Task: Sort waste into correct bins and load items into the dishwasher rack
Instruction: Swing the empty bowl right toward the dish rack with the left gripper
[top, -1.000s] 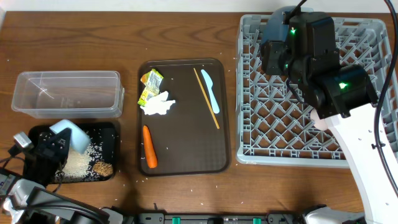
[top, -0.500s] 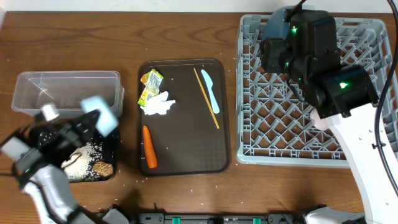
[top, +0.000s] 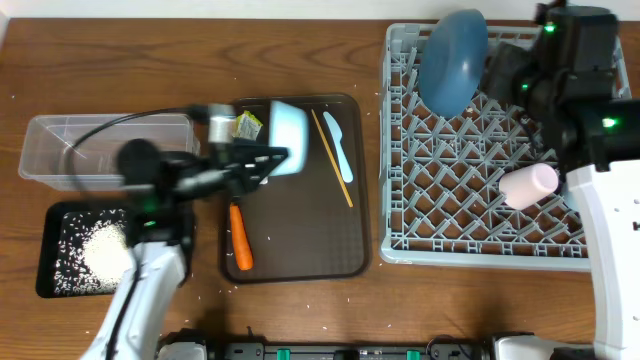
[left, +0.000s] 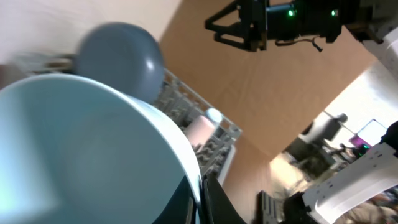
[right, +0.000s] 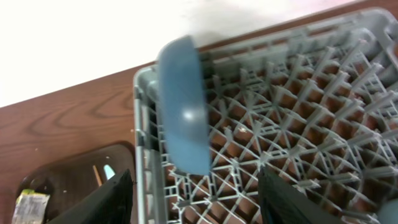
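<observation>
Plate (top: 452, 60) and pink cup (top: 528, 185) sit in the rack (top: 450, 205) at 3 o'clock; left hand (top: 268, 155) grips the white bowl (top: 287, 125) above the central serving tray (top: 300, 225), right hand (right: 193, 193) is wide and empty, carrot (top: 240, 237) and wrapper (top: 243, 128) unsorted.

The left arm (top: 150, 275) reaches in from the worktop's near edge, left gripper (top: 268, 155) clamped on the bowl (top: 287, 125). The right gripper (right: 196, 174) hangs with jaws apart.

Blurred left gripper (top: 268, 155), seemingly holding bowl (top: 287, 122).
</observation>
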